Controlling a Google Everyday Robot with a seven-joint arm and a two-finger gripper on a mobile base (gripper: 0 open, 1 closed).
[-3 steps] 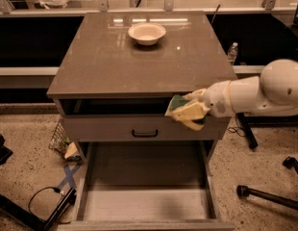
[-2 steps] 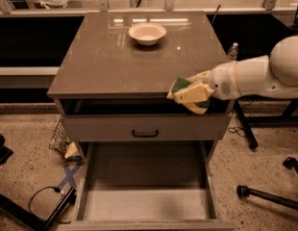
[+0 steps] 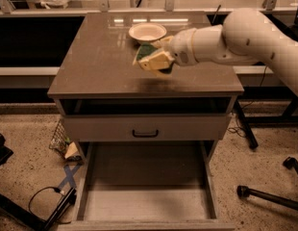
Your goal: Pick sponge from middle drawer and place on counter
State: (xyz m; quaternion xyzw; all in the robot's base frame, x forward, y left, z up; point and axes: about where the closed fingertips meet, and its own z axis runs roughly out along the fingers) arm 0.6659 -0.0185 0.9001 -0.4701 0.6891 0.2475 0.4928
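Note:
My gripper point(image 3: 156, 59) reaches in from the right on a white arm and is shut on the sponge point(image 3: 146, 52), whose dark green face shows above my pale fingers. It holds the sponge a little above the middle of the grey-brown counter point(image 3: 96, 64), just in front of the white bowl. The middle drawer point(image 3: 146, 201) is pulled wide open at the bottom of the cabinet, and its pale floor is bare.
A white bowl point(image 3: 147, 32) sits on the counter's far side. A closed grey drawer front with a black handle point(image 3: 145, 134) is above the open drawer. Cables and debris point(image 3: 62, 143) lie on the floor at left; a chair base point(image 3: 264, 194) stands at right.
My gripper has carried the sponge up and to the left, from beside the cabinet's right front edge to above the middle of the counter.

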